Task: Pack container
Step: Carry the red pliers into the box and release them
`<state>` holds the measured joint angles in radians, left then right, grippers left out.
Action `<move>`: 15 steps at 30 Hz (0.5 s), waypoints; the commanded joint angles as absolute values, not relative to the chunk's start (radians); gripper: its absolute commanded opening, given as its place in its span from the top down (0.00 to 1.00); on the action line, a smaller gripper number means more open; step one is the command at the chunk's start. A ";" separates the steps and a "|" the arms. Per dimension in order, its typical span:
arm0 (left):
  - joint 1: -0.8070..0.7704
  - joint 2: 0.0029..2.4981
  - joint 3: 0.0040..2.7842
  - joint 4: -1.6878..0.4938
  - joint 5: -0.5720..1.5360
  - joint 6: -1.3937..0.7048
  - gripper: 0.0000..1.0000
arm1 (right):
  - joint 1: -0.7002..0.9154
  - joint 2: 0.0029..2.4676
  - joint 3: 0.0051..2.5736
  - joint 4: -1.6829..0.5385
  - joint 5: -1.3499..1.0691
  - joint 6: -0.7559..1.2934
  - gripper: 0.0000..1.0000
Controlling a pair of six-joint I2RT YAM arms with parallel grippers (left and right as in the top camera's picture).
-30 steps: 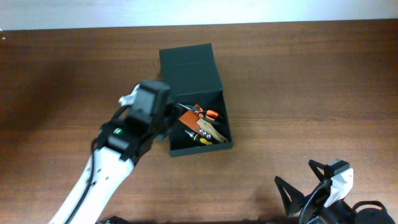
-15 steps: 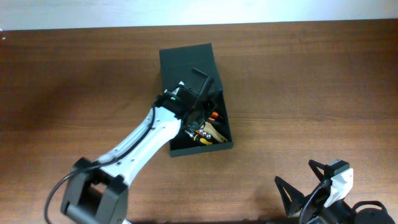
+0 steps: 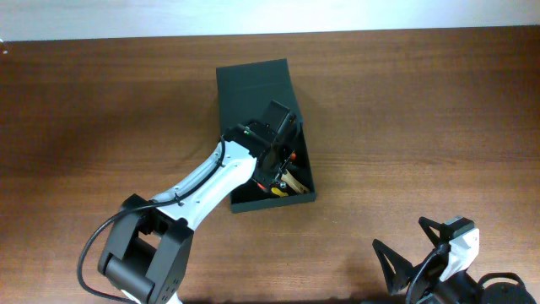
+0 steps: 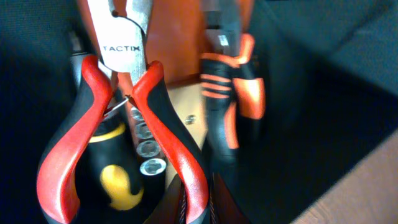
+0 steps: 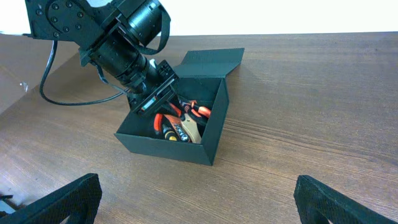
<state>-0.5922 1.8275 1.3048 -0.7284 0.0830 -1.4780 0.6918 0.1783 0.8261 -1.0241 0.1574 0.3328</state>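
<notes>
The dark green container (image 3: 274, 201) stands open mid-table with its flap lid (image 3: 253, 83) folded back. My left gripper (image 3: 274, 162) reaches down inside it. In the left wrist view this gripper (image 4: 198, 202) is shut on one red handle of the red-and-black pliers (image 4: 124, 93), which hang over the other tools. Beside the pliers lie an orange-and-black handled tool (image 4: 227, 93), a yellow-and-black handle (image 4: 118, 180) and a tan bit holder (image 4: 177, 112). From the right wrist view the container (image 5: 168, 149) and the left gripper (image 5: 163, 106) show too. My right gripper (image 3: 411, 245) stands open near the front edge, far from the box.
Brown wooden table (image 3: 422, 127) all around the box. The left arm (image 3: 194, 190) slants from the front left up to the container. A pale wall strip (image 3: 126, 17) runs along the table's far edge.
The left arm has swung from the box's left side over its opening and lowered its gripper inside among the tools. The right arm has not moved.
</notes>
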 commanded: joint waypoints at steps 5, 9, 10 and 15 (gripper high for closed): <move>-0.548 1.833 1.286 -0.751 0.128 -1.491 0.97 | 0.694 0.172 0.825 -1.021 0.170 0.331 0.01; -0.533 1.833 1.259 -0.751 0.138 -1.491 0.69 | 0.694 0.172 0.825 -1.021 0.170 0.331 0.01; -0.531 1.833 1.255 -0.754 0.139 -1.491 0.63 | 0.694 0.172 0.825 -1.021 0.170 0.331 0.01; -0.516 1.833 1.248 -0.802 0.152 -1.487 0.58 | 0.694 0.172 0.825 -1.021 0.170 0.331 0.01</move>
<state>-0.5270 1.8275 1.2629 -0.7803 0.1314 -1.4853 0.6918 0.1783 0.8261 -1.0241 0.1574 0.3321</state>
